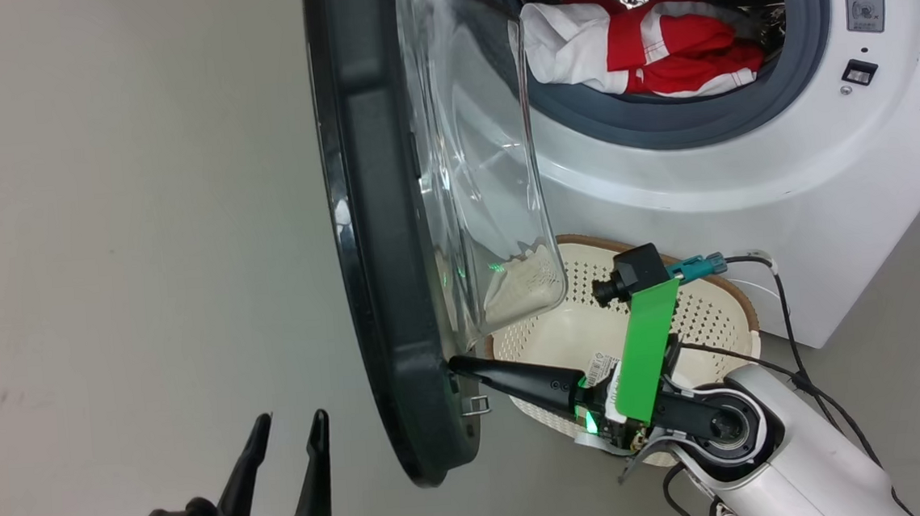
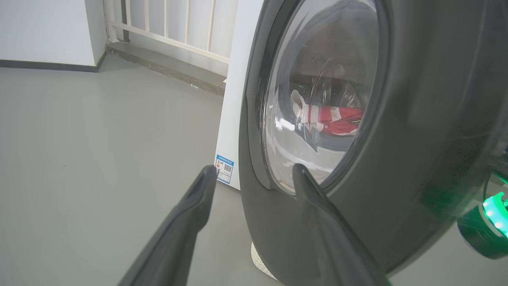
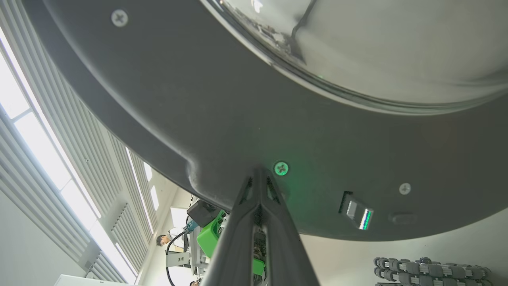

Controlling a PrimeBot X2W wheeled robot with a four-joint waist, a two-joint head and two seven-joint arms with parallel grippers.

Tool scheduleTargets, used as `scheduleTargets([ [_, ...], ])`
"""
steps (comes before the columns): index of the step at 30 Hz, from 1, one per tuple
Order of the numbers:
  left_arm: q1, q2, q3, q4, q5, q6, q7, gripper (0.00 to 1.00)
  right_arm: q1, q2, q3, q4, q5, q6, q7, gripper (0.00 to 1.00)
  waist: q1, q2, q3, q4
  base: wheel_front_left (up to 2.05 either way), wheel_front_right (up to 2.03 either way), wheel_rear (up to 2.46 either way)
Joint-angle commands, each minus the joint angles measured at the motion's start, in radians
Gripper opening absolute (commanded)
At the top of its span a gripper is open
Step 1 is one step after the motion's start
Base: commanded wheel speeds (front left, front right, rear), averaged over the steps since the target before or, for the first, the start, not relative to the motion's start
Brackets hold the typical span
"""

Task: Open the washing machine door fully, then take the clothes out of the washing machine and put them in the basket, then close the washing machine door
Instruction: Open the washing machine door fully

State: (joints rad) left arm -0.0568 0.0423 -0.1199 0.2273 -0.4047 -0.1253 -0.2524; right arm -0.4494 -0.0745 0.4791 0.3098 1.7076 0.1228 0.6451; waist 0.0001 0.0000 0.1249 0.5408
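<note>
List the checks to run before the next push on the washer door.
1. Right claw shut, tip on the door inner rim: ok.
2. Left claw open, apart from the door: ok.
3. Door fully open: cannot tell; it stands out from the washing machine.
4. Clothes in the drum mouth, in sight: ok.
5. Basket free for clothes: not ok; door glass and right arm hang over it.

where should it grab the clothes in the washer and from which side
Probably pinch the bunched red-and-white fold on top of the clothes, where the fabric humps up just behind the gasket. Come straight in through the front opening, to the right of the open washing machine door.
</note>
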Motion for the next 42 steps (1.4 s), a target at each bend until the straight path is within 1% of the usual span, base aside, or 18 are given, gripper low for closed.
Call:
scheduleTargets([
  [1,0.004,0.008,0.040,-0.030,-0.002,-0.005,-0.009,1.00,-0.031,0.024,0.030,-0.028,0.018,0.008,-0.007,0.00,-0.0001,0.0000,0.000,0.001,0.00,0.00,0.00],
  [9,0.016,0.008,0.044,-0.038,-0.002,-0.005,-0.009,1.00,-0.039,0.024,0.063,-0.030,0.037,0.008,-0.040,0.00,-0.0001,0.0000,-0.007,0.000,0.00,0.00,0.00],
  [16,0.020,0.008,0.038,-0.036,0.001,-0.005,-0.009,1.00,-0.029,0.024,0.058,-0.024,0.007,0.008,-0.083,0.00,-0.0001,0.0000,-0.018,-0.005,0.00,0.00,0.00],
  [17,0.020,0.008,0.037,-0.035,0.001,-0.005,-0.009,1.00,-0.026,0.024,0.054,-0.021,-0.003,0.008,-0.091,0.16,-0.0001,0.0000,-0.019,-0.005,0.00,0.00,0.00],
  [18,0.020,0.008,0.036,-0.034,0.002,-0.005,-0.009,1.00,-0.021,0.024,0.049,-0.017,-0.011,0.008,-0.099,0.29,-0.0001,0.0000,-0.022,-0.006,0.00,0.00,0.00],
  [21,0.022,0.008,0.029,-0.029,0.004,-0.005,-0.009,1.00,-0.003,0.024,0.034,-0.010,-0.036,0.008,-0.120,0.50,-0.0001,0.0000,-0.029,-0.009,0.00,0.00,0.00],
  [22,0.021,0.008,0.025,-0.027,0.005,-0.005,-0.009,1.00,0.004,0.024,0.028,-0.008,-0.044,0.008,-0.127,0.67,-0.0001,0.0000,-0.030,-0.010,0.00,0.00,0.00],
  [23,0.021,0.008,0.023,-0.025,0.006,-0.005,-0.009,1.00,0.012,0.024,0.021,-0.003,-0.053,0.008,-0.135,0.75,-0.0001,0.0000,-0.032,-0.012,0.00,0.00,0.00],
  [25,0.019,0.008,0.017,-0.021,0.007,-0.005,-0.009,1.00,0.027,0.024,0.007,0.004,-0.070,0.008,-0.151,0.87,-0.0001,0.0000,-0.034,-0.014,0.00,0.00,0.00],
  [26,0.017,0.008,0.014,-0.019,0.008,-0.005,-0.009,1.00,0.035,0.024,-0.001,0.007,-0.076,0.008,-0.158,0.96,-0.0001,0.0000,-0.036,-0.015,0.00,0.00,0.00],
  [27,0.016,0.008,0.012,-0.017,0.009,-0.005,-0.009,1.00,0.043,0.024,-0.008,0.010,-0.081,0.008,-0.165,1.00,-0.0001,0.0000,-0.037,-0.016,0.00,0.00,0.00],
  [42,0.018,0.008,0.020,-0.008,0.019,-0.005,-0.009,1.00,0.170,-0.020,-0.089,0.030,-0.131,0.008,-0.253,1.00,-0.0001,0.0000,-0.052,-0.055,0.00,0.00,0.00],
])
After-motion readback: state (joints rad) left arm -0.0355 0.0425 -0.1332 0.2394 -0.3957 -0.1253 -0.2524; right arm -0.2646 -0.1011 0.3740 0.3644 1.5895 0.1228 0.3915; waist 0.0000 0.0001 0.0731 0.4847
